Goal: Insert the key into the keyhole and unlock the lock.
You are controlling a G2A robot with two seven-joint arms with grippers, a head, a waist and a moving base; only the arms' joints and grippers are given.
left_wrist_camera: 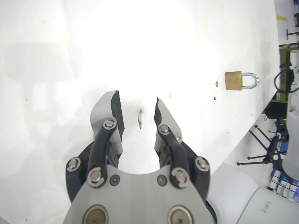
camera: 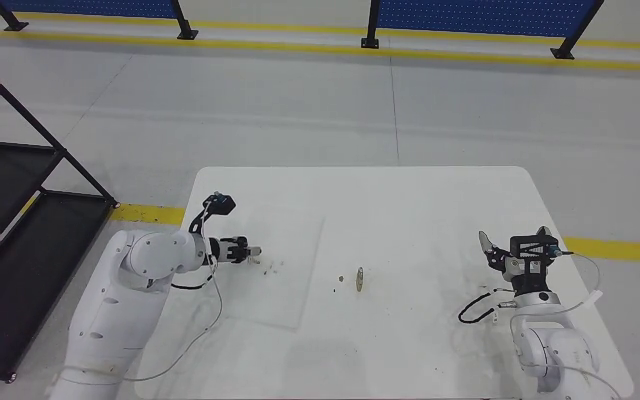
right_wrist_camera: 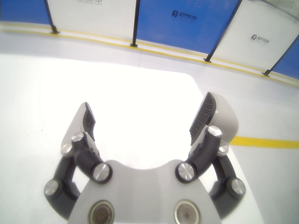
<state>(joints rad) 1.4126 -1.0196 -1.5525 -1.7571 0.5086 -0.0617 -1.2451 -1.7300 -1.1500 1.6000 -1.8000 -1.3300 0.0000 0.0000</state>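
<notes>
Top view: left gripper (camera: 255, 252) sits over the left part of the white table (camera: 420, 200), the brass padlock (camera: 359, 280) lies mid-table well apart from it, and the right gripper (camera: 513, 240) is near the right edge. Left wrist view: fingers (left_wrist_camera: 116, 113) apart, key (left_wrist_camera: 140, 118) flat on the table between them, touching neither. Right wrist view: fingers (right_wrist_camera: 205, 113) spread wide above the table's far corner.

On the white table (camera: 420, 200), the small metal key (left_wrist_camera: 140, 119) lies at the left, just by the left gripper (left_wrist_camera: 136, 97). The brass padlock (camera: 359, 279) lies right of it, and the right gripper (camera: 515, 240) is well apart, farther right.
</notes>
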